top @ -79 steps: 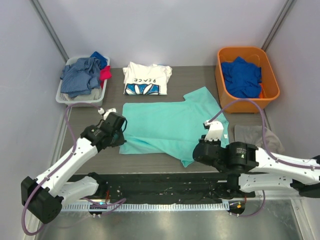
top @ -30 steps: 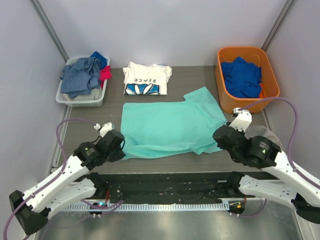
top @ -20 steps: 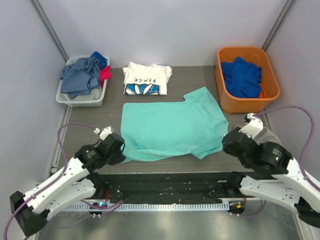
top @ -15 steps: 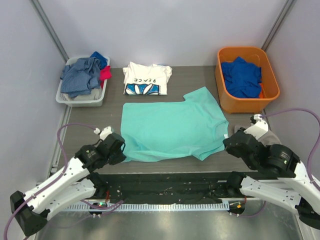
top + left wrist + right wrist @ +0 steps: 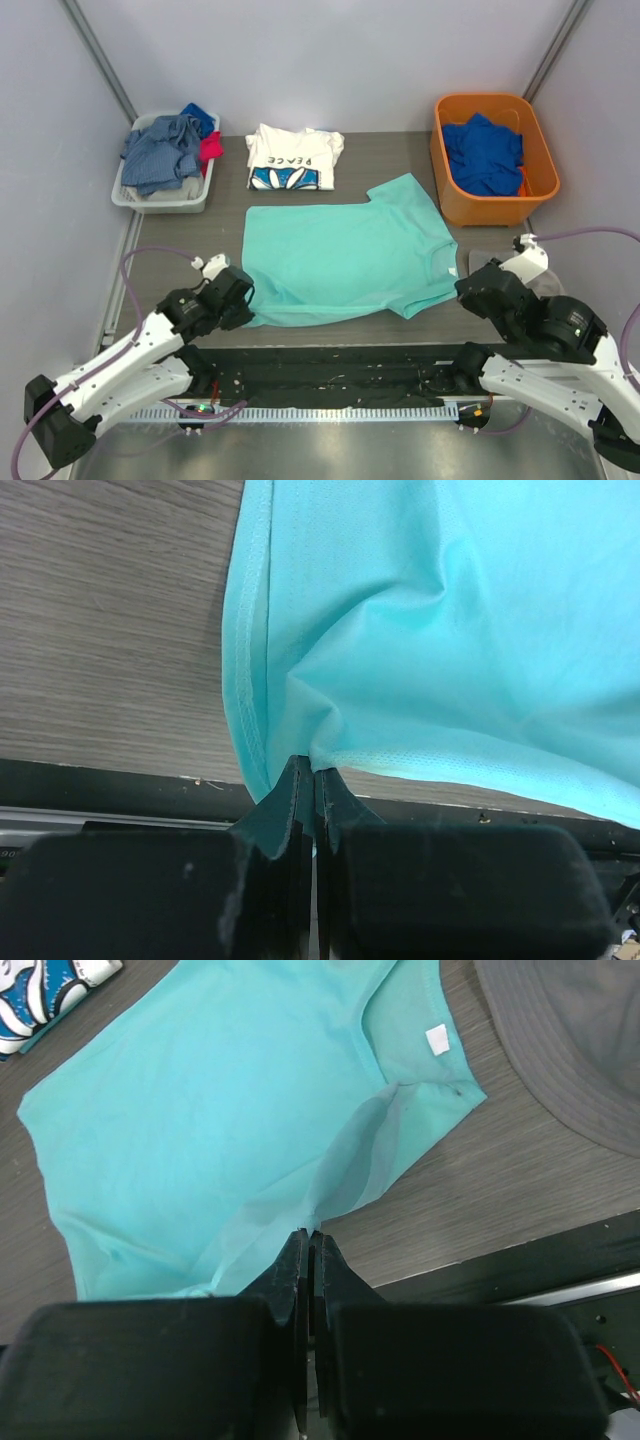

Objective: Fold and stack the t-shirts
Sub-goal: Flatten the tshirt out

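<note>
The mint-teal t-shirt (image 5: pixel 345 258) lies spread flat in the middle of the table, one sleeve pointing toward the back right. My left gripper (image 5: pixel 243 302) is shut on its near left corner, where the fabric (image 5: pixel 420 630) bunches into the closed tips (image 5: pixel 313 767). My right gripper (image 5: pixel 461 285) is shut on the near right edge, and a thin fold of the teal cloth (image 5: pixel 220 1130) rises into its tips (image 5: pixel 310 1236). The white "PEACE" t-shirt (image 5: pixel 293 157) sits folded behind the teal one; its blue print shows at the corner of the right wrist view (image 5: pixel 40 990).
A pale basket (image 5: pixel 160 203) of grey-blue clothes stands at the back left. An orange bin (image 5: pixel 437 160) with a royal blue garment stands at the back right. A grey cloth (image 5: pixel 497 265) (image 5: pixel 570 1050) lies by my right gripper. The black rail (image 5: pixel 330 365) runs along the near edge.
My right gripper has moved right, drawing the teal shirt's right side out flat. My left gripper has shifted only slightly, still holding its corner.
</note>
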